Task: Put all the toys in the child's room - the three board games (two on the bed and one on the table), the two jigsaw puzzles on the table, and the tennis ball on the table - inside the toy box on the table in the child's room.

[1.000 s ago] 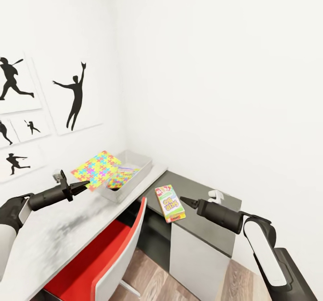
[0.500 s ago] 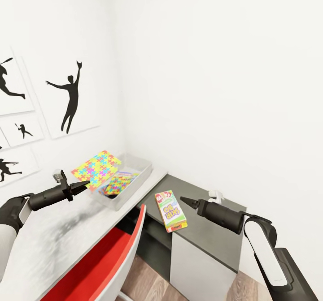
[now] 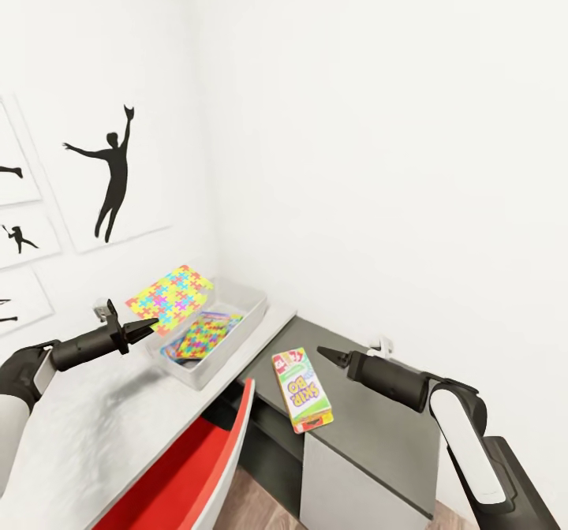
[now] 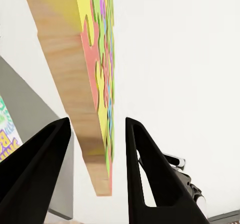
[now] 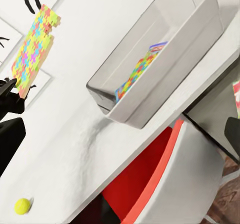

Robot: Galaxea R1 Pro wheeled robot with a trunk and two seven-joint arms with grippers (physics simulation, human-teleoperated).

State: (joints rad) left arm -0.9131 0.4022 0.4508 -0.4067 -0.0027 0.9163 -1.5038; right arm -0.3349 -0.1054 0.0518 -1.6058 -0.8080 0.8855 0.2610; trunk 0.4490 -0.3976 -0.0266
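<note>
My left gripper is shut on a multicoloured jigsaw puzzle, held tilted in the air beside the toy box. Along the left wrist view the board's wooden edge runs between the two fingers. A second jigsaw puzzle lies inside the grey toy box on the pale table. The SKIP-BO board game lies on a lower dark surface, just in front of my open, empty right gripper. The tennis ball rests on the table, far from the box.
A red and white chair is tucked under the table's edge. The dark cabinet top adjoins the table at the corner. Silhouette pictures hang on the left wall.
The whole view has shifted, so the wall pictures slid left and the SKIP-BO box sits lower in the picture. Both arms keep their poses. The puzzle in the box looks flatter.
</note>
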